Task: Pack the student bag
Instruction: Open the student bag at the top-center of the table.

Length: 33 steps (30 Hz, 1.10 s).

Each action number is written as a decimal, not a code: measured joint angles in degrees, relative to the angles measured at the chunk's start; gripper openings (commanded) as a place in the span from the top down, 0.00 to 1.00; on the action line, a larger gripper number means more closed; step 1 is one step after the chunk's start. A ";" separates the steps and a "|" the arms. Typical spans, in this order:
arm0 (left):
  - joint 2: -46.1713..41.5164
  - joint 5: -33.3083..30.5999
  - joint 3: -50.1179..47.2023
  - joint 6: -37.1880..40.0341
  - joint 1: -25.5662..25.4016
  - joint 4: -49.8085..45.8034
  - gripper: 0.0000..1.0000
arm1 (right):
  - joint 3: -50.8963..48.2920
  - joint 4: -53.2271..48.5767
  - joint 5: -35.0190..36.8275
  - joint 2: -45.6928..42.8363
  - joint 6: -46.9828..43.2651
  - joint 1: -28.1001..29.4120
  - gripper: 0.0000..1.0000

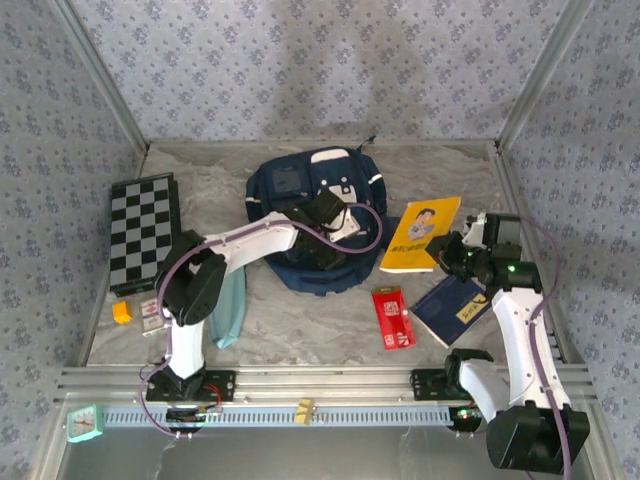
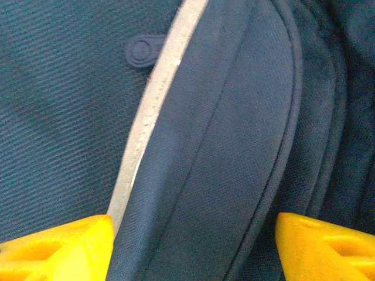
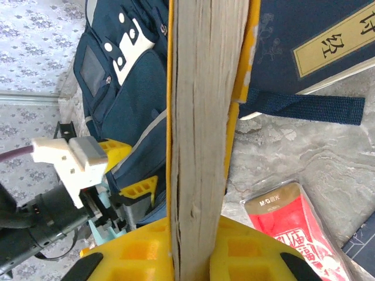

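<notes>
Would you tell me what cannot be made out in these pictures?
- Top view: the student bag's opening, hidden under the left arm.
- Left wrist view: whether the open left jaws touch the bag; the bottom edge cuts them off.
- Top view: the small orange thing by the chessboard, too small to identify.

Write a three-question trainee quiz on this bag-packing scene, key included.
1. True or false: in the top view, the chessboard lies right of the student bag.
2. What is the right claw shut on? A) chessboard B) yellow book C) red packet
3. Fill in: in the top view, the navy book lies ___ of the red packet.
Key: 1 false, the chessboard lies left of the student bag; 2 B; 3 right.
</notes>
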 measured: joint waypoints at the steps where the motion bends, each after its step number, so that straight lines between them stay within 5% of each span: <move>1: 0.17 0.20 -0.02 0.35 0.00 -0.39 0.21 | -0.09 0.04 -0.15 0.00 0.00 -0.15 1.00; 6: 1.36 -1.51 1.31 0.96 -0.15 -0.63 0.23 | -0.94 0.79 -1.22 -0.09 0.07 -0.83 1.00; 11: 5.18 -5.97 4.33 1.75 -0.39 0.44 0.38 | -1.05 0.85 -1.86 -0.11 0.28 -1.27 1.00; 22: 6.08 -8.02 7.19 2.97 0.66 2.16 1.00 | -1.05 1.25 -2.95 -0.11 0.26 -2.51 1.00; 33: 4.31 -9.11 8.35 1.92 1.42 1.29 1.00 | -0.22 0.13 -5.33 -0.11 -1.57 -5.27 1.00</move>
